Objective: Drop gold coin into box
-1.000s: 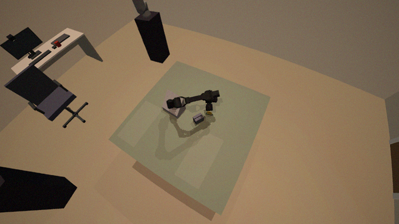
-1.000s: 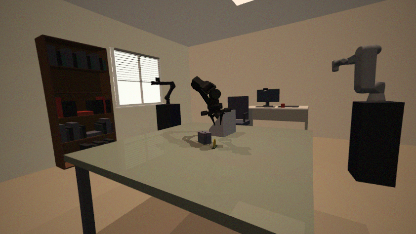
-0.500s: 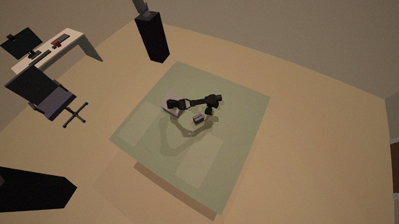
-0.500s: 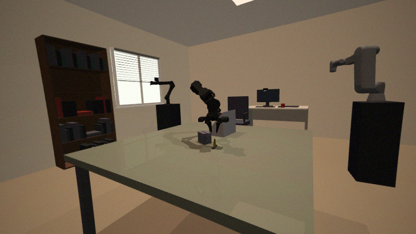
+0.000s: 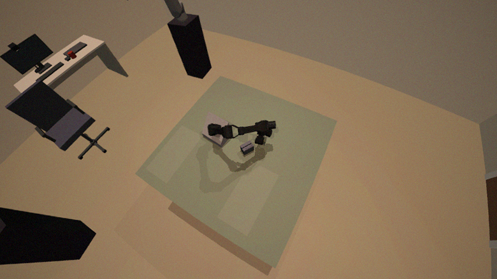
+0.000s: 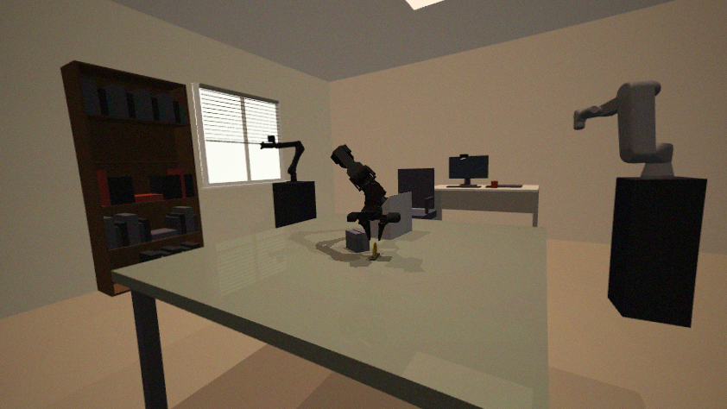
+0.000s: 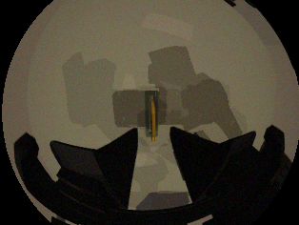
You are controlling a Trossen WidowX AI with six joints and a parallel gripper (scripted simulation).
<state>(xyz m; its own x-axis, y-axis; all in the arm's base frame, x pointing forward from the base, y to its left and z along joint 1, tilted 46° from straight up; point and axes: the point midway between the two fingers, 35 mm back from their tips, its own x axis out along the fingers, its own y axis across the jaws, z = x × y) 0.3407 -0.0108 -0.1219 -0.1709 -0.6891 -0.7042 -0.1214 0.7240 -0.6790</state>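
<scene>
Wrist view: gold coin (image 7: pixel 153 112) stands on edge in its dark-green holder (image 7: pixel 149 112) on the table (image 7: pixel 95 46), at 12 o'clock from the jaws, which hang partly open and empty, aligned to straddle its thin faces.

top view looks down from high overhead; exterior faces across the table (image 6: pixel 325 305); wrist view looks down close.

- 1 gold coin (image 6: pixel 375 249), edge-up in 1 dark-green holder (image 6: pixel 374 257)
- 1 grey slotted box (image 6: pixel 357 239)
- 1 glass-top counter (image 6: pixel 458 305)
- 1 tool (image 6: pixel 374 235), 2 fingers
</scene>
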